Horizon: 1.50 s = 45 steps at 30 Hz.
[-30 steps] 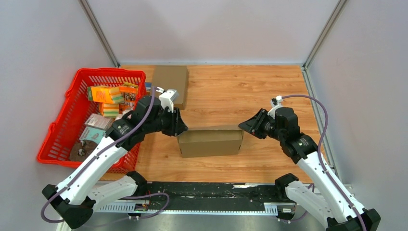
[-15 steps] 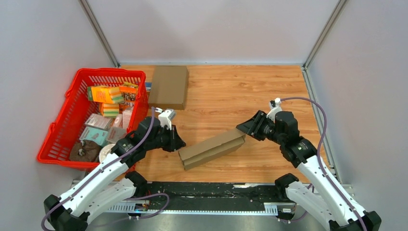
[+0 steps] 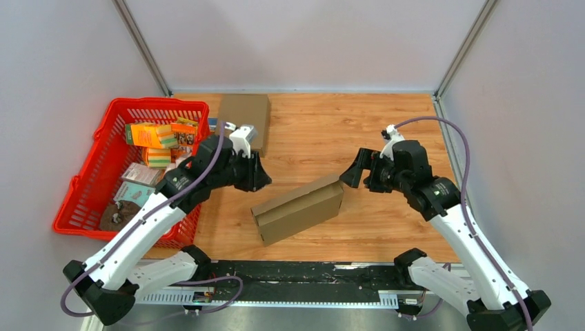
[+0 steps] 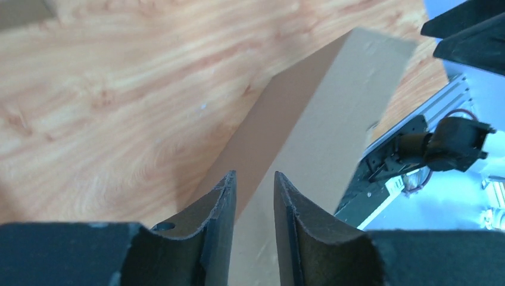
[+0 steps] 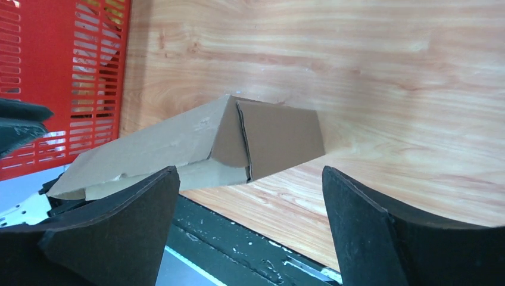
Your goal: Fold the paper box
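Observation:
The brown paper box (image 3: 300,207) lies slantwise on the wooden table, its left end nearer the front edge. My left gripper (image 3: 261,181) hovers just behind that left end without touching it. In the left wrist view its jaws (image 4: 254,176) stand a narrow gap apart with nothing between them, and the box (image 4: 333,119) lies beyond. My right gripper (image 3: 350,176) is wide open beside the box's right end. In the right wrist view the box's folded end flaps (image 5: 280,134) sit ahead of the spread fingers, outside the gap (image 5: 250,173).
A red basket (image 3: 90,200) holding several small packages stands at the left. A flat brown cardboard piece (image 3: 243,117) lies at the back, next to the basket. A black rail (image 3: 310,272) runs along the table's near edge. Grey walls close in both sides.
The box was held level between both grippers, then its left end dropped. My right gripper has opened wide and let go. My left gripper has lifted back off the box.

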Motion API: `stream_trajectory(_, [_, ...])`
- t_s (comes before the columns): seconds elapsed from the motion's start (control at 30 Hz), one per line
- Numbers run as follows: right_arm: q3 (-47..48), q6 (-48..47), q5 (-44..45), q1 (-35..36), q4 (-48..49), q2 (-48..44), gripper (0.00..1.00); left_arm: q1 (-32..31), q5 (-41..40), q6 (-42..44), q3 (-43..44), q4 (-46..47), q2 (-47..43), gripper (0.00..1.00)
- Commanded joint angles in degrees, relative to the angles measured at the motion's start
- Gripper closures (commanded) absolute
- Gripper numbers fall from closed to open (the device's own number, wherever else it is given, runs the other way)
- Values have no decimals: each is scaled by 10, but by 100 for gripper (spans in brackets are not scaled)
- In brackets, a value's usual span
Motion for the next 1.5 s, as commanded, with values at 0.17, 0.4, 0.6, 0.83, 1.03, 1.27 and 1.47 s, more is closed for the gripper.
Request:
stream_trajectory(0.17, [30, -39, 2, -2, -66, -68, 27, -5, 148, 30, 102, 63, 122, 84])
stream_trajectory(0.4, [-122, 122, -139, 51, 164, -114, 82, -46, 171, -10, 113, 148, 173, 94])
stream_trajectory(0.6, [-149, 157, -108, 129, 196, -81, 90, -80, 168, -15, 123, 163, 194, 97])
stream_trajectory(0.83, [-190, 192, -62, 164, 256, -82, 97, -120, 157, -33, 87, 195, 210, 99])
stream_trajectory(1.03, [-240, 221, -29, 173, 334, -68, 100, -124, 152, -79, -12, 279, 211, 100])
stream_trajectory(1.27, [-210, 167, 39, 172, 213, -96, 99, -124, 148, -89, -81, 318, 204, 100])
stream_trajectory(1.47, [-130, 70, 43, 109, 107, -161, 83, -124, 161, -54, -4, 234, 174, 91])
